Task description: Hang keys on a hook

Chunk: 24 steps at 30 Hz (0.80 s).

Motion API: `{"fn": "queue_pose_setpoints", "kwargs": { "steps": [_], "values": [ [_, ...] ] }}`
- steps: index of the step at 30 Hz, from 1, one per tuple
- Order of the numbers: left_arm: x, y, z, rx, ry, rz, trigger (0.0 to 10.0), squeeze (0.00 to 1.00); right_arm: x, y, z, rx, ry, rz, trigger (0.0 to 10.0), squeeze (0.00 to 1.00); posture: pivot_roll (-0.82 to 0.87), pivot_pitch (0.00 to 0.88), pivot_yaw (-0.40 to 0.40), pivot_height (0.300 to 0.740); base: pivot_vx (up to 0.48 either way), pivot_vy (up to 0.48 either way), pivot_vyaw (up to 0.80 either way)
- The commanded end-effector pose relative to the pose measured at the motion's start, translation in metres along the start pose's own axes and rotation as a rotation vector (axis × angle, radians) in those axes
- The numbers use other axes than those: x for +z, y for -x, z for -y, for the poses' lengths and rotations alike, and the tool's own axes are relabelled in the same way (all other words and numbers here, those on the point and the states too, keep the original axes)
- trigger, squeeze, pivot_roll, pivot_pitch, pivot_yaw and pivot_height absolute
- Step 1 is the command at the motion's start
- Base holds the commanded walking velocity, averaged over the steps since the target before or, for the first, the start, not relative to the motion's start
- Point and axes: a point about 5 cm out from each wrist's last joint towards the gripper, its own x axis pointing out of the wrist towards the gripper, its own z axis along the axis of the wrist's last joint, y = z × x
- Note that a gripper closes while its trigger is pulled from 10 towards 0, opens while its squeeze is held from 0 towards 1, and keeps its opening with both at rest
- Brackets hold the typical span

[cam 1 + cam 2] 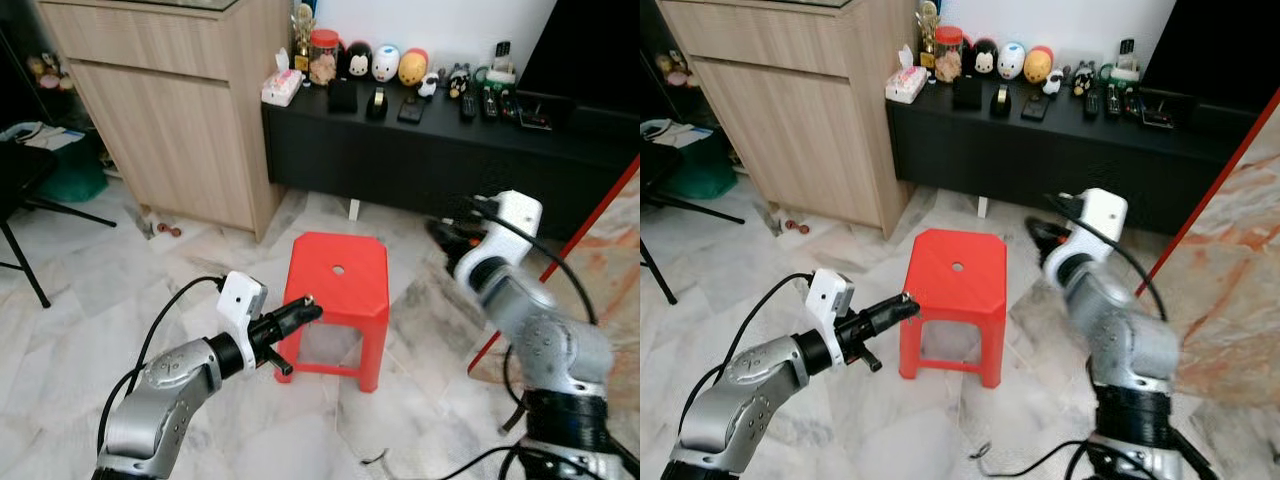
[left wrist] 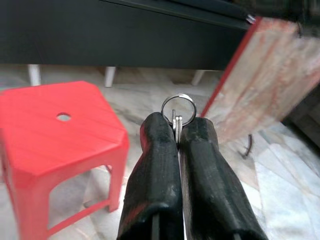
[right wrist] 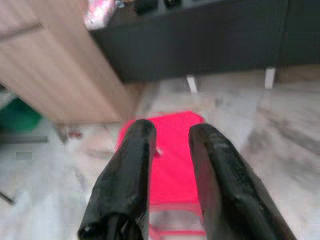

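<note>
Beside the red stool (image 1: 338, 290), the left gripper (image 1: 305, 309) is raised at seat height, its two black fingers (image 2: 155, 170) clenched on the keys (image 2: 178, 116); a silver key ring pokes out past the fingertips, over the marble floor (image 1: 90, 330). On the other side of the stool, the right gripper (image 3: 170, 145) hangs with its fingers parted and nothing between them, pointing nearly level toward the cabinets. Behind stands a long black cabinet (image 1: 440, 150) lined with small figurines and remotes, next to a wooden cupboard (image 1: 170, 110)
</note>
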Motion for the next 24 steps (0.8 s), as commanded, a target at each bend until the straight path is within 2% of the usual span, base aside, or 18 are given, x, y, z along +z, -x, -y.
{"fn": "queue_pose_setpoints", "kwargs": {
  "steps": [1, 3, 4, 5, 6, 8, 9, 13, 14, 17, 18, 20, 21, 22, 23, 24],
  "values": [
    [-0.004, 0.004, -0.004, 0.045, 0.0, 0.0, 10.0, 0.0, -0.017, 0.0, 0.022, -0.067, -0.008, -0.05, 10.0, 0.0, 0.0, 0.109, -0.058, 0.734, 0.0, 0.0, 0.0],
    [-0.003, 0.004, -0.007, 0.09, -0.032, -0.005, 10.0, 0.0, -0.041, 0.0, 0.041, -0.128, -0.002, -0.121, 10.0, 0.0, 0.0, 0.098, -0.058, 0.734, 0.0, 0.0, 0.0],
    [-0.004, 0.005, -0.017, 0.182, -0.058, -0.02, 10.0, 0.0, -0.07, 0.003, 0.06, -0.184, 0.015, -0.217, 10.0, 0.0, 0.01, 0.092, -0.057, 0.734, 0.0, 0.0, 0.0],
    [-0.005, 0.007, -0.024, 0.235, -0.066, -0.034, 10.0, 0.0, -0.084, 0.005, 0.068, -0.206, 0.021, -0.264, 10.0, 0.0, 0.01, 0.091, -0.059, 0.734, 0.0, 0.0, 0.0],
    [-0.005, 0.007, -0.024, 0.235, -0.066, -0.034, 10.0, 0.0, -0.084, 0.005, 0.068, -0.206, 0.021, -0.264, 10.0, 0.0, 0.01, 0.091, -0.059, 0.734, 0.0, 0.0, 0.0],
    [-0.009, 0.012, -0.036, 0.329, -0.067, -0.061, 10.0, 0.0, -0.108, 0.01, 0.08, -0.24, 0.025, -0.336, 10.0, 0.0, 0.02, 0.083, -0.06, 0.734, 0.0, 0.0, 0.0],
    [-0.009, 0.012, -0.036, 0.329, -0.067, -0.061, 10.0, 0.0, -0.108, 0.01, 0.08, -0.24, 0.025, -0.336, 10.0, 0.0, 0.02, 0.083, -0.06, 0.734, 0.0, 0.0, 0.0],
    [-0.026, 0.029, -0.065, 0.56, -0.094, -0.142, 10.0, 0.0, -0.157, 0.023, 0.099, -0.293, 0.033, -0.46, 10.0, 0.0, 0.02, 0.061, -0.057, 0.734, 0.0, 0.0, 0.0],
    [-0.026, 0.029, -0.065, 0.56, -0.094, -0.142, 10.0, 0.0, -0.157, 0.023, 0.099, -0.293, 0.033, -0.46, 10.0, 0.0, 0.02, 0.061, -0.057, 0.734, 0.0, 0.0, 0.0],
    [-0.042, 0.038, -0.076, 0.656, -0.108, -0.195, 10.0, 0.0, -0.181, 0.032, 0.104, -0.309, 0.065, -0.529, 10.0, 0.0, 0.02, 0.045, -0.057, 0.734, 0.0, 0.0, 0.0],
    [-0.042, 0.038, -0.076, 0.656, -0.108, -0.195, 10.0, 0.0, -0.181, 0.032, 0.104, -0.309, 0.065, -0.529, 10.0, 0.0, 0.02, 0.045, -0.057, 0.734, 0.0, 0.0, 0.0],
    [-0.062, 0.046, -0.081, 0.709, -0.121, -0.253, 10.0, 0.0, -0.202, 0.042, 0.106, -0.315, 0.056, -0.585, 10.0, 0.0, 0.02, 0.034, -0.057, 0.734, 0.0, 0.0, 0.0],
    [-0.062, 0.046, -0.081, 0.709, -0.121, -0.253, 10.0, 0.0, -0.202, 0.042, 0.106, -0.315, 0.056, -0.585, 10.0, 0.0, 0.02, 0.034, -0.057, 0.734, 0.0, 0.0, 0.0],
    [-0.082, 0.054, -0.084, 0.755, -0.141, -0.335, 10.0, 0.0, -0.215, 0.051, 0.109, -0.324, 0.068, -0.621, 10.0, 0.0, 0.02, 0.022, -0.058, 0.734, 0.0, 0.0, 0.0],
    [-0.089, 0.057, -0.084, 0.758, -0.157, -0.372, 10.0, 0.0, -0.219, 0.054, 0.11, -0.33, 0.07, -0.63, 10.0, 0.0, 0.02, 0.019, -0.058, 0.734, 0.0, 0.0, 0.0],
    [-0.106, 0.061, -0.081, 0.752, -0.149, -0.432, 10.0, 0.0, -0.226, 0.062, 0.115, -0.364, 0.089, -0.664, 10.0, 0.0, 0.03, 0.012, -0.058, 0.734, 0.0, 0.0, 0.0]
  ]
}}
